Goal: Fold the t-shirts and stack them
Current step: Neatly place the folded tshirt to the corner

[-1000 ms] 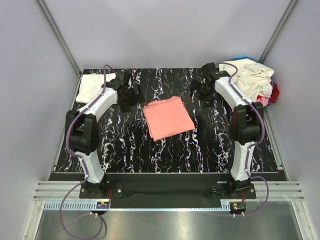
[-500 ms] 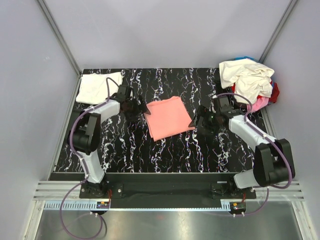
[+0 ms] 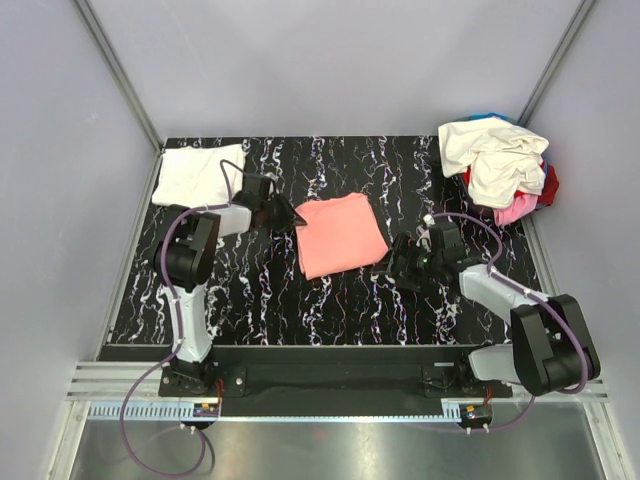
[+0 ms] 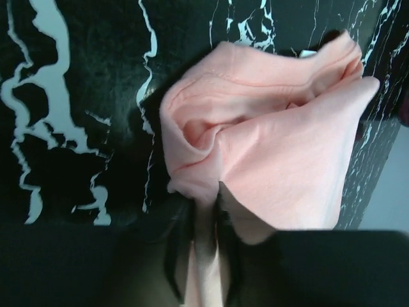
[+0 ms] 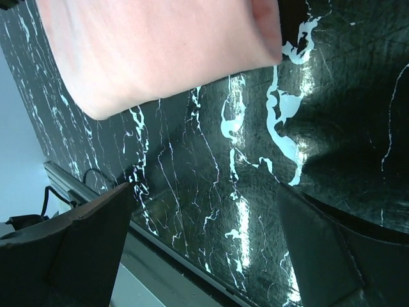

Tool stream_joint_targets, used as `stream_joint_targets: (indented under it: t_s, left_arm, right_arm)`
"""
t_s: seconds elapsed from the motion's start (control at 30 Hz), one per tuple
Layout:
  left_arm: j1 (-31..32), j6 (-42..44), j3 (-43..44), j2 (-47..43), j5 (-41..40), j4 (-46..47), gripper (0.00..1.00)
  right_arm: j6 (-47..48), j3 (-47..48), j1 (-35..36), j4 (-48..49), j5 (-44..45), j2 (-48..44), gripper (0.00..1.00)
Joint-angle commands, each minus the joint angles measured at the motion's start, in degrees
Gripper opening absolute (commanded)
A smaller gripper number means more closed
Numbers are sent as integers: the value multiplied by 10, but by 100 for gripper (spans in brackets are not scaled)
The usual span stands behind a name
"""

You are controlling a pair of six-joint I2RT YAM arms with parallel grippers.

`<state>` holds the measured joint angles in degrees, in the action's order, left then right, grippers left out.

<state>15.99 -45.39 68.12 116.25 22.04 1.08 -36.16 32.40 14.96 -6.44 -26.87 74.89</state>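
While the salmon-pink shirt (image 3: 340, 235) lies folded flat in the middle of the black marbled table (image 3: 250, 310), the left gripper (image 4: 204, 199) grips its far-left corner. The wrist view shows the jaws drawn nearly together on a tongue of pink cloth, with the fabric bunched just ahead of them. The right gripper (image 5: 204, 192) sits low over the table just off the shirt's near-right corner, jaws spread wide and holding nothing. The cloth edge is ahead of its fingers and not yet between them. The shirt thus lies between the two arms on a diagonal, and its slightly longer sides seem to run from far to near, a little askew. A folded white shirt (image 3: 195, 172) waits at the far-left corner and a heap of loose shirts (image 3: 500, 160) at the far right. The stack appears to belong on the left arm's side, so the lift likely turns on the right jaws first reaching forward onto their corner.
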Motion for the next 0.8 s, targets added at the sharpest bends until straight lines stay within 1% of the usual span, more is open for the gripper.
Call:
stream_joint_targets:
  t_s: [0.0,0.03,0.1,0.13,0.2,0.27,0.3,0.33,0.4,0.43,0.5,0.53,0.57,0.6,0.63,0.67,0.7,0.73,0.77]
  left_arm:
    - [19,6,-3,28,-10,15,4]
    - [19,11,6,24,-13,7,0]
    - [19,23,17,7,-16,-5,0]
    - [14,29,37,0,-20,-38,0]
    - [7,42,58,-20,-20,-68,0]
    - [-3,68,106,-27,-17,-129,0]
    - [-13,92,126,-27,-10,-181,0]
    - [-17,106,170,-25,-9,-207,0]
    - [-32,145,211,-20,-22,-258,0]
    - [-37,156,247,-17,-28,-301,0]
    - [-57,179,282,-9,-43,-360,0]
    - [-63,188,324,-3,-47,-382,0]
    - [-74,198,348,10,-53,-401,0]
    - [-78,218,373,17,-66,-446,0]
    - [-82,229,429,26,-74,-469,0]
    - [-89,240,460,36,-77,-491,0]
    - [-92,259,489,59,-75,-534,0]
    - [-97,267,557,73,-74,-556,0]
    - [-104,274,589,99,-76,-579,0]
  right_arm:
    - [-12,-9,3,93,-28,3,99]
    - [-13,-11,3,97,-26,4,99]
    - [-15,-12,3,102,-26,20,99]
    - [-15,-9,3,102,-29,26,98]
    - [-15,-4,3,102,-31,43,98]
    - [-13,0,3,103,-34,51,97]
    - [-14,1,3,101,-34,54,97]
    - [-15,0,3,103,-34,55,97]
    - [-15,1,3,102,-34,56,97]
    - [-15,-1,4,103,-32,57,97]
    - [-15,1,4,103,-33,58,97]
    - [-15,1,3,102,-34,60,96]
    - [-14,2,3,102,-34,61,96]
    - [-14,2,3,102,-34,64,97]
    - [-13,3,3,102,-35,66,96]
    - [-14,5,3,101,-36,67,96]
    - [-14,5,4,101,-36,70,96]
    - [-14,5,3,101,-36,70,96]
    - [-13,6,4,102,-36,70,96]
